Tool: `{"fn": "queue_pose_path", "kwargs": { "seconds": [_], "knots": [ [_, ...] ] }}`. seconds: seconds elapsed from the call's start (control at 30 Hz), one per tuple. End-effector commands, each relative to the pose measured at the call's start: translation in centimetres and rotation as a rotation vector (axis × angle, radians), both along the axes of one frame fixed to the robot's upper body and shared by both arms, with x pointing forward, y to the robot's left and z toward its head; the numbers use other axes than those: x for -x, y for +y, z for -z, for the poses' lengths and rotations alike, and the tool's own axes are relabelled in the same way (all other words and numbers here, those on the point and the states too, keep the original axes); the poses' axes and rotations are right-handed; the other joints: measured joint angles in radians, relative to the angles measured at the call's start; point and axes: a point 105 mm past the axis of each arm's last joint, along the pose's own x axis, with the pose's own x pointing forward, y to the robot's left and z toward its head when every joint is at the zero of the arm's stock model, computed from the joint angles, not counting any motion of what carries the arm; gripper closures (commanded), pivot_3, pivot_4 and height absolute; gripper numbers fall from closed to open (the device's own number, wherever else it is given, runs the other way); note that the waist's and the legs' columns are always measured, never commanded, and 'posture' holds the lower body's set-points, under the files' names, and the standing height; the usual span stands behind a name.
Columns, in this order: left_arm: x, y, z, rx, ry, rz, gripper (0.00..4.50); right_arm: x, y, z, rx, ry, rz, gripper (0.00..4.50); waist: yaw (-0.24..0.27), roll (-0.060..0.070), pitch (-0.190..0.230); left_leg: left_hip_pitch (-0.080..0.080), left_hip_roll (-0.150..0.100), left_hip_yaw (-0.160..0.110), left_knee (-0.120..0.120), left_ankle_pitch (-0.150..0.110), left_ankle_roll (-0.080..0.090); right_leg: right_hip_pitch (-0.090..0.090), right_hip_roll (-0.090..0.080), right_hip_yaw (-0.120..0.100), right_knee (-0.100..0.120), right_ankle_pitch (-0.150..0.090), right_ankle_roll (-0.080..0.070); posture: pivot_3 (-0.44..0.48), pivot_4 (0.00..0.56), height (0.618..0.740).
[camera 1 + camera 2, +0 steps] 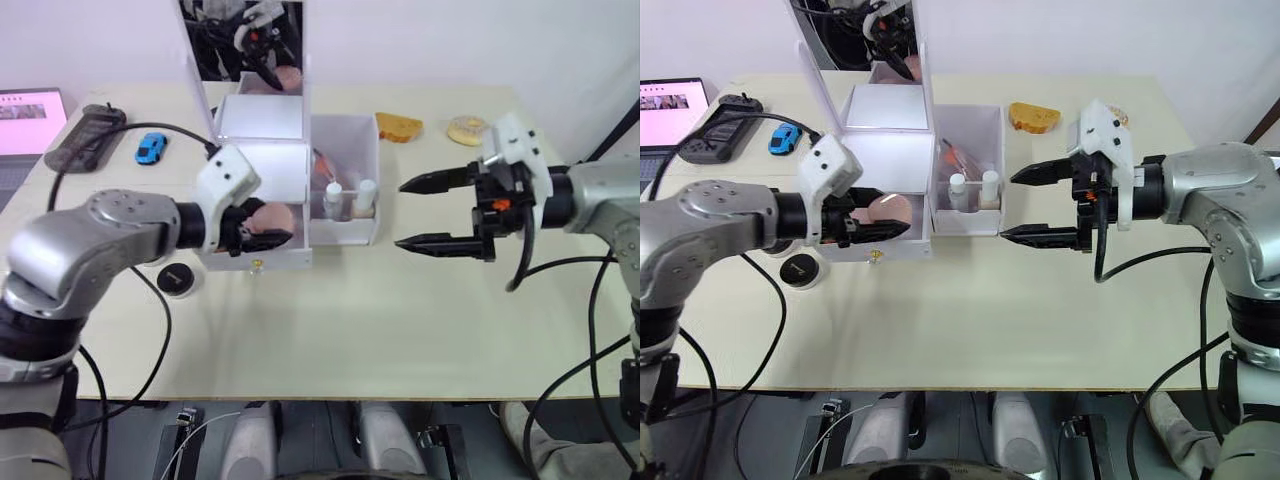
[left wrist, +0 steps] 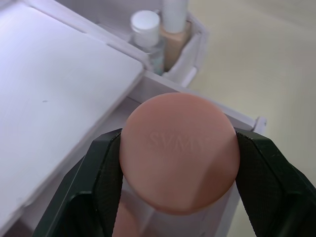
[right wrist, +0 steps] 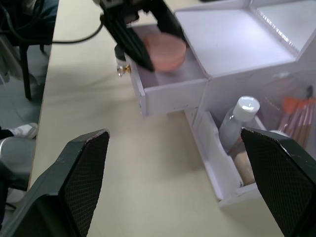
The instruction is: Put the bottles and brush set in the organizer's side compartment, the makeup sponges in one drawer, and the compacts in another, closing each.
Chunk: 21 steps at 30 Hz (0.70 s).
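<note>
On the pale wooden table (image 1: 400, 330), the left gripper (image 1: 875, 222) pinches a flat round pink makeup sponge (image 2: 178, 150) by its rim over the white plastic organizer's (image 1: 262, 160) open drawer (image 3: 168, 86). It looks soft and light, so an edge grip suits. The right gripper (image 1: 432, 212) hangs wide open and empty.

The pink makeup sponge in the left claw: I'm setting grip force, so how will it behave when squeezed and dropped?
The pink makeup sponge, pinched by its rim in the left claw, is probably soft and light. Being flat, it should land without rolling in the open drawer.
</note>
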Motion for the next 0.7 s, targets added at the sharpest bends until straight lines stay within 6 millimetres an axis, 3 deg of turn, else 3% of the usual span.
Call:
{"fn": "queue_pose_path", "kwargs": {
  "seconds": [0.03,0.4,0.47,0.53,0.7],
  "knots": [
    [-0.5,-0.3,-1.4,0.003,-0.088,0.016,1.82,0.6,-0.2,-1.0,-0.012,-0.049,0.016,0.00,0.001,0.000,0.000,0.000,0.000,0.000,0.000,0.000,0.000,0.000,0.000,0.000,0.000,0.000,0.000,0.000,0.150,0.738],
    [-0.4,-0.5,-1.2,0.009,-0.089,0.020,1.82,0.8,-0.3,-1.1,-0.020,-0.059,0.031,0.00,0.003,0.000,0.000,0.000,0.000,0.000,0.000,0.000,0.000,0.000,0.000,0.000,0.000,0.000,0.001,0.000,0.150,0.738],
    [-0.5,-0.5,-1.2,0.018,-0.090,0.013,0.77,0.8,-0.3,-1.2,-0.022,-0.060,0.031,0.00,0.003,0.000,0.000,0.000,0.000,0.000,0.001,0.000,0.000,0.001,0.000,0.000,0.000,0.000,0.001,0.000,0.150,0.738],
    [-0.4,-0.6,-1.5,0.028,-0.096,0.014,0.04,0.7,-0.3,-1.1,-0.022,-0.059,0.029,0.00,0.003,0.000,0.000,0.000,0.000,0.000,0.001,0.000,0.000,0.001,0.000,0.000,0.000,0.001,0.001,0.000,0.150,0.738],
    [0.2,-0.7,-2.2,0.046,-0.085,0.028,0.04,0.5,-0.3,-1.0,-0.021,-0.057,0.024,0.00,0.004,0.000,0.000,0.000,0.000,0.000,0.001,0.000,0.000,0.001,0.000,0.000,0.000,0.001,0.001,0.000,0.150,0.738]
  ]
}}
